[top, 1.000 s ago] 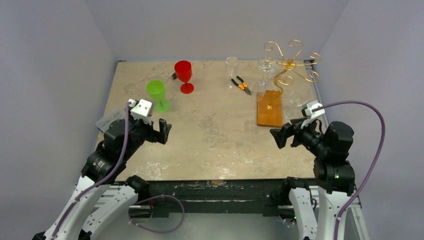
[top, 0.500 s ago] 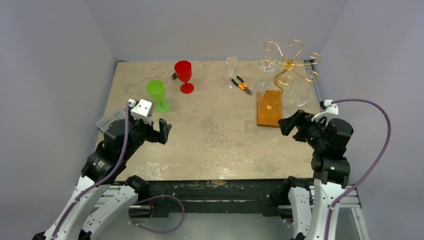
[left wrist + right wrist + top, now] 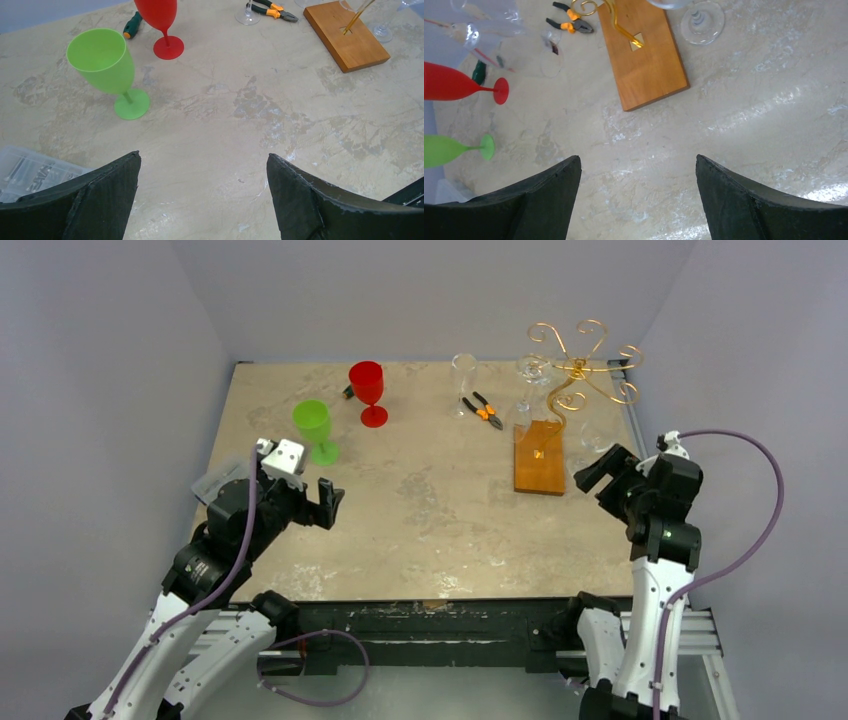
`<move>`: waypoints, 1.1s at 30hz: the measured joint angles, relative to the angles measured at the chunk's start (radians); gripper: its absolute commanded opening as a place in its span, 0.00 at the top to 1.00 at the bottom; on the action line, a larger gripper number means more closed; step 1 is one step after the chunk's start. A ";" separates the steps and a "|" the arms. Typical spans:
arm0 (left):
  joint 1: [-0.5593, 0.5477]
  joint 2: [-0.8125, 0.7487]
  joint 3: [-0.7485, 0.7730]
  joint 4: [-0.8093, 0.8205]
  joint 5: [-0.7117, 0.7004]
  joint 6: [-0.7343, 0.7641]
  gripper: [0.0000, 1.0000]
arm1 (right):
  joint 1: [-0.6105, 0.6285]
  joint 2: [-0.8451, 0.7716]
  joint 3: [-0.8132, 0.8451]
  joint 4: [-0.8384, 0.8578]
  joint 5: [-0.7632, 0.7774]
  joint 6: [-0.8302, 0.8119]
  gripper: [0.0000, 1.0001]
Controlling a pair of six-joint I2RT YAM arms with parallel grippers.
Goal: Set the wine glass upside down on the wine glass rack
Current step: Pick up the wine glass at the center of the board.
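1. We see the wine glass rack at the far right of the table. Its gold wire stem rises from a flat orange-brown wooden base, and the curled arms spread out at the top.
2. A clear wine glass stands upright on the table, foot down, just beside the right long edge of that base. It is not yet on the rack.
3. Our right gripper hangs above the table near the front right corner of the base. Its jaws are spread wide, with nothing between them, and it is close to the wine glass without touching it.
4. Our left gripper hangs high over the near left of the table. It is also spread wide and carries nothing.
5. A green goblet stands upright ahead of the left gripper, with a red goblet behind it.
6. Orange-handled pliers lie far centre, beside the foot of another clear glass.
7. A clear plastic box lies at the near left edge.
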 measured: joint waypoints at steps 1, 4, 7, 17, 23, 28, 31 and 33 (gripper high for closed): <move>0.000 -0.001 0.000 0.000 0.000 0.000 0.08 | -0.002 0.016 0.003 0.001 0.009 0.000 0.16; 0.000 -0.004 0.000 0.000 0.004 0.000 0.08 | -0.006 0.061 0.017 0.001 0.031 0.000 0.16; 0.000 -0.006 0.000 0.000 0.006 0.000 0.08 | -0.008 0.095 0.044 0.002 0.050 -0.003 0.16; 0.000 -0.011 0.000 0.000 0.006 0.000 0.08 | -0.042 0.168 0.102 0.031 0.101 -0.010 0.25; 0.000 -0.016 0.000 0.000 0.007 0.000 0.08 | -0.065 0.182 0.101 0.101 0.109 -0.001 0.36; 0.000 -0.018 0.000 0.000 0.008 0.000 0.08 | -0.066 0.212 0.100 0.178 0.125 -0.008 0.49; 0.000 -0.018 0.000 0.000 0.011 0.000 0.08 | -0.067 0.233 0.099 0.222 0.126 -0.014 0.54; 0.000 -0.018 0.000 0.000 0.011 0.000 0.08 | -0.067 0.257 0.100 0.251 0.125 -0.018 0.56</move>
